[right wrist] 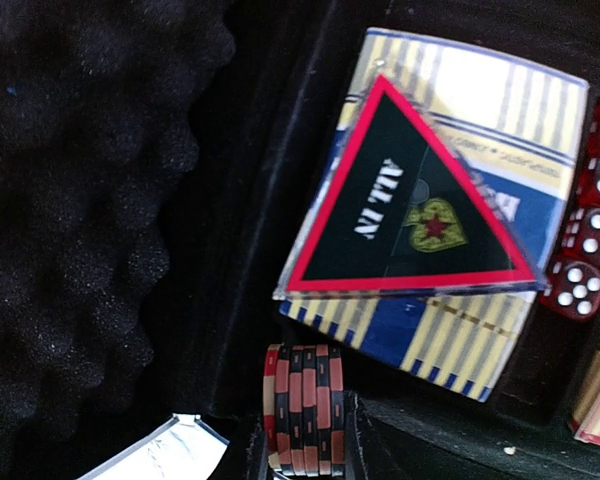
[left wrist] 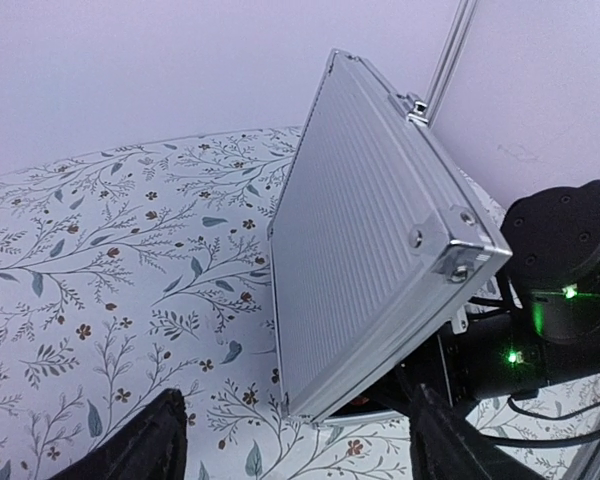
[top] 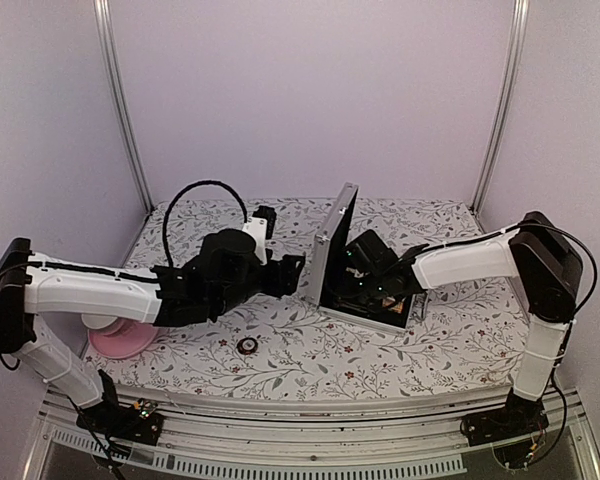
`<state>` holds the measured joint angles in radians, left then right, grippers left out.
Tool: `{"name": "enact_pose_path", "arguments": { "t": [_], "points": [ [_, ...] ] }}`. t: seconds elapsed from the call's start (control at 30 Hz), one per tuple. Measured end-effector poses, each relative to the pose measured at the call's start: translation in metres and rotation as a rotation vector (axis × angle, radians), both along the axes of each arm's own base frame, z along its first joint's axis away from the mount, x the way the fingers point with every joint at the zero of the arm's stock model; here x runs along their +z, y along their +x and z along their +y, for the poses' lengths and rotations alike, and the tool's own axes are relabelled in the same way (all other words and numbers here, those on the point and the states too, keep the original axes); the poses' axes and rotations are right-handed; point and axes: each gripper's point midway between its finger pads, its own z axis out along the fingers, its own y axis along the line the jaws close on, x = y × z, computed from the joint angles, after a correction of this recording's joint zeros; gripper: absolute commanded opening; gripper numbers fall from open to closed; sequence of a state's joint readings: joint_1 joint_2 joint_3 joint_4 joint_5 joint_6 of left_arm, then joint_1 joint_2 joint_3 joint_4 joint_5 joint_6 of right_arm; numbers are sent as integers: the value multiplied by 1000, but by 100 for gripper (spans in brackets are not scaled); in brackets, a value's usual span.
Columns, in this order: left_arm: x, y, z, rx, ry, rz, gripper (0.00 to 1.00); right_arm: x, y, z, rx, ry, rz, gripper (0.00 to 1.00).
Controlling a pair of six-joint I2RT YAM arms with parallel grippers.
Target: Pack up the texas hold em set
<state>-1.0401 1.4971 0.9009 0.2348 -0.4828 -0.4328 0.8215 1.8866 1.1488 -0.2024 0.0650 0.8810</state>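
The silver case (top: 332,245) stands open mid-table with its ribbed lid (left wrist: 365,265) upright. My left gripper (top: 292,272) is open and empty just left of the lid; its fingers (left wrist: 150,445) point toward the lid without touching it. My right gripper (top: 377,278) is inside the case, over the black lining. In the right wrist view it (right wrist: 305,445) is shut on a stack of red-and-black chips (right wrist: 305,405). A triangular "ALL IN" token (right wrist: 405,205) lies on a yellow-and-blue card pack (right wrist: 450,330). Red dice (right wrist: 590,235) lie to the right. A round token (top: 247,346) lies on the cloth.
A pink plate (top: 115,342) sits at the left under my left arm. Black foam (right wrist: 80,200) lines the lid. The flowered cloth (top: 310,355) covers the table, with walls close behind and at the sides.
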Motion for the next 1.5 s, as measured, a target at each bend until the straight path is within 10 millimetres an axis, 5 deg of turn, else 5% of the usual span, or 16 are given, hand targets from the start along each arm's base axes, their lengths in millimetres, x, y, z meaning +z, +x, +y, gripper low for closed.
{"name": "enact_pose_path", "arguments": {
  "t": [0.4,1.5],
  "points": [
    [-9,8,21,39,16,13,75,-5,0,8,14,5,19,28],
    [-24,8,17,11,20,56,72,-1,1,23,0,126,23,40]
  ]
}}
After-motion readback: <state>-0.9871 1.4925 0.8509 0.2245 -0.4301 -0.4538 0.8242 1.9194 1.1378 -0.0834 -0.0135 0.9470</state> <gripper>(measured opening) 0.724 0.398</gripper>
